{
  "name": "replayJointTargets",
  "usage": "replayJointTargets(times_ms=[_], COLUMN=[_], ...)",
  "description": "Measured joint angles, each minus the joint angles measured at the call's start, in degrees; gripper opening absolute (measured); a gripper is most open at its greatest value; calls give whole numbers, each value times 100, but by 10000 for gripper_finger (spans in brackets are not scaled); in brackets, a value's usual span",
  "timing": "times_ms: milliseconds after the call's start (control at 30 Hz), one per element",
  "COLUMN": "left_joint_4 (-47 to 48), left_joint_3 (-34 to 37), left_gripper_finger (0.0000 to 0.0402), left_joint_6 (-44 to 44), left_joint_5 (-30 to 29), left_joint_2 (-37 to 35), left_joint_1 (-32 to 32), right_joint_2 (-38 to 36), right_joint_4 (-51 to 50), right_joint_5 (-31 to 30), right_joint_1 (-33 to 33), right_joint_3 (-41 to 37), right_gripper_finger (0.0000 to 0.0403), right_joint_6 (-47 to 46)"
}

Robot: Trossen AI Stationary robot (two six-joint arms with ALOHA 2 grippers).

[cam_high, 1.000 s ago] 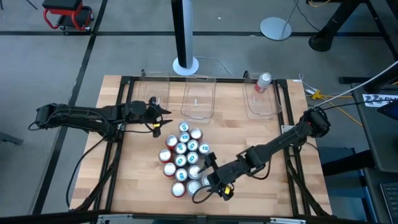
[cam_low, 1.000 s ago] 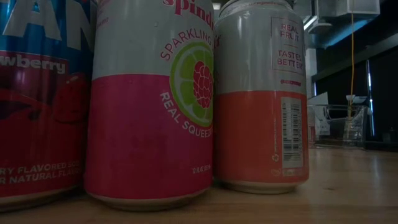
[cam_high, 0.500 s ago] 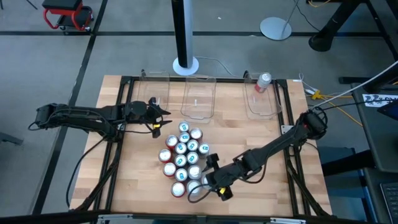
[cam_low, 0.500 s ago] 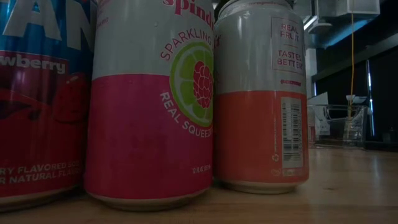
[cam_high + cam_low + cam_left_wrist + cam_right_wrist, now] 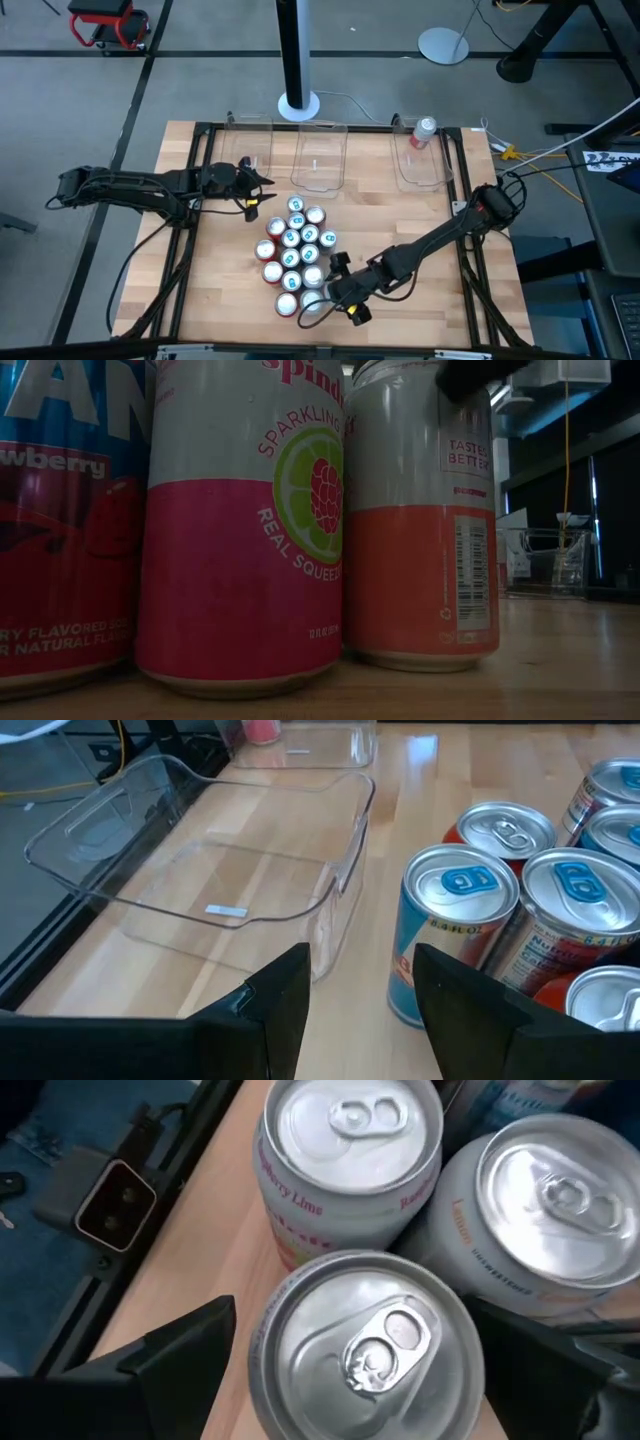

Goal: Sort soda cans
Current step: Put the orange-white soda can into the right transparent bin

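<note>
Several soda cans [image 5: 295, 255] stand upright in a tight cluster mid-table, with red, teal and white bodies and silver tops. My right gripper [image 5: 328, 292] is open at the cluster's near right corner. In the right wrist view its fingers [image 5: 185, 1350] stand on either side of a silver-topped can [image 5: 368, 1345], and I see no touch. A dark finger [image 5: 475, 375] shows by the top of the orange-white can [image 5: 420, 530]. My left gripper [image 5: 262, 195] is open at the cluster's far left, with a teal-white can [image 5: 455, 920] just ahead of it.
Three clear bins [image 5: 320, 155] sit along the far edge, and the right bin [image 5: 420, 165] holds one red can [image 5: 424, 132]. A clear bin [image 5: 230, 850] lies close beside my left gripper. Bare wood lies left and right of the cluster. A black frame runs along the table's edges.
My right gripper has come down over the near right cans of the cluster. One of its dark fingers has come into the low view at the top of the orange-white can. The cans have stayed where they were.
</note>
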State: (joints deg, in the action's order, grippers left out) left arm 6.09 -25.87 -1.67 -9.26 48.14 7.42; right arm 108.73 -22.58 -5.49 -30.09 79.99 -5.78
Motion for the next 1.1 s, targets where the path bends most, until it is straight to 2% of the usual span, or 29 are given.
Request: replayJointTargets(times_ms=[167,400,733,1100], left_joint_4=[53,70,68,63], left_joint_3=[0,0,0,0], left_gripper_finger=[169,169,169,169], left_joint_6=[17,17,0,-2], left_joint_5=[0,-2,-2,-2], left_joint_2=[0,0,0,0], left_joint_1=[0,0,0,0], right_joint_2=[2,-3,-122,-998], right_joint_4=[-16,-58,-284,-1395], right_joint_5=[-155,-243,-486,-1204], right_joint_1=[2,2,-70,-105], right_joint_3=[0,0,-7,-11], right_gripper_finger=[361,292,298,292], right_joint_6=[8,19,282,280])
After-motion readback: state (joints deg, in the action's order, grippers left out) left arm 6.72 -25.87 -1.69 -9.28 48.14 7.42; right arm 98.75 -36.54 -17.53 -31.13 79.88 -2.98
